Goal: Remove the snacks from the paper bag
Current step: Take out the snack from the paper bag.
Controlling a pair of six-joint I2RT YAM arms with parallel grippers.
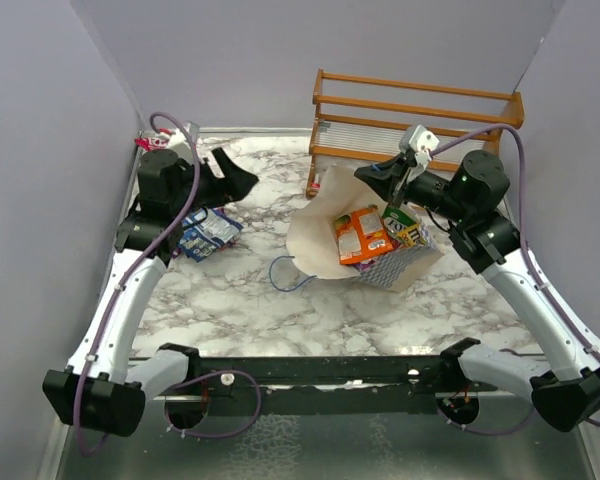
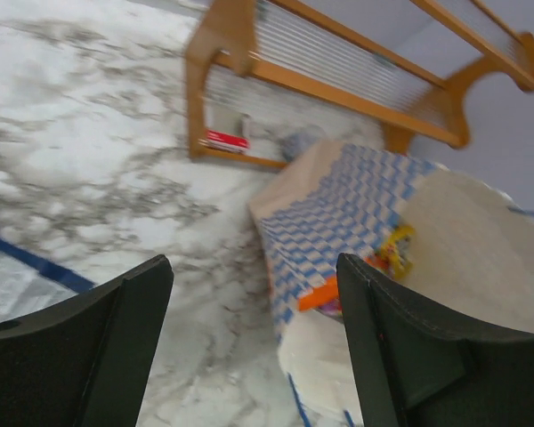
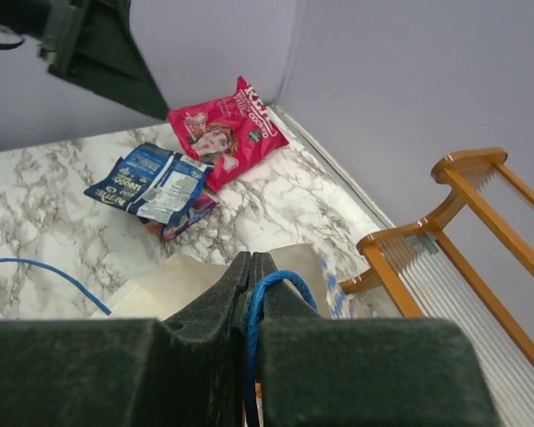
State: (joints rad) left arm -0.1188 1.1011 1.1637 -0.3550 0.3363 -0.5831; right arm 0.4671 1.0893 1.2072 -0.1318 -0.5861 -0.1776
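My right gripper [image 3: 251, 260] is pinching the cord [image 3: 280, 283] of the limp paper bag [image 1: 315, 235] at two o'clock, left gripper [image 2: 252, 267] gaping for the slick-looking orange packet [image 1: 363, 235].

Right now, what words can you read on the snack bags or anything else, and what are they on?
No text reads clearly.
Pink-red bag: white letters at its top, too small and tilted.
Blue packet: white print, blurred.
Orange packet in the paper bag: print too small.
Red label on the wooden rack: blurred.
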